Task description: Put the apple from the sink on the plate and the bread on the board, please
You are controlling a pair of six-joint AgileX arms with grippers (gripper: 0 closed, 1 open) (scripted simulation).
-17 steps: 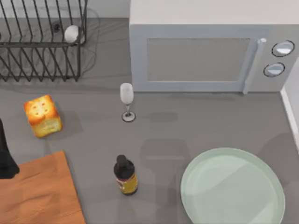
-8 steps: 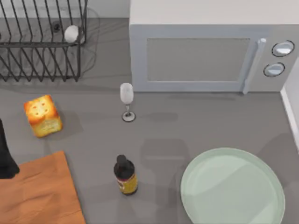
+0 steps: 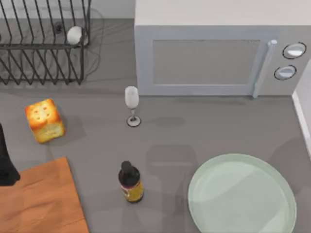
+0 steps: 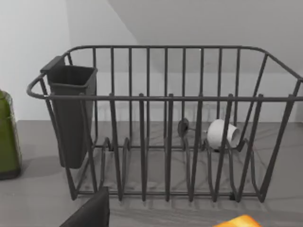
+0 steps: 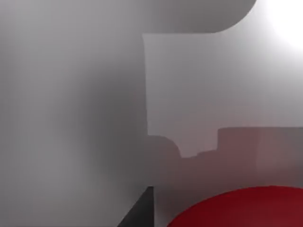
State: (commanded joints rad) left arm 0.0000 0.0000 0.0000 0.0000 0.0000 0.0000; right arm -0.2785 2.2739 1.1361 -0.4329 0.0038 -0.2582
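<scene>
The bread (image 3: 44, 120), a golden cube with a spotted toasted top, rests on the grey counter at the left, just beyond the orange-brown board (image 3: 41, 201). A sliver of bread (image 4: 241, 221) also shows in the left wrist view. My left arm (image 3: 6, 165) hangs over the left edge, by the board's far corner. The pale green plate (image 3: 272, 213) lies bare at the front right. The right wrist view shows the red apple (image 5: 236, 210) close up on a grey surface, with a dark part of my right gripper (image 5: 142, 210) beside it.
A dark bottle (image 3: 130, 182) stands between board and plate, a wine glass (image 3: 131, 104) behind it. The microwave (image 3: 214, 53) fills the back right. A wire dish rack (image 3: 43, 43) with a white cup (image 4: 222, 134) sits back left, with a green bottle (image 4: 7, 137) beside the rack.
</scene>
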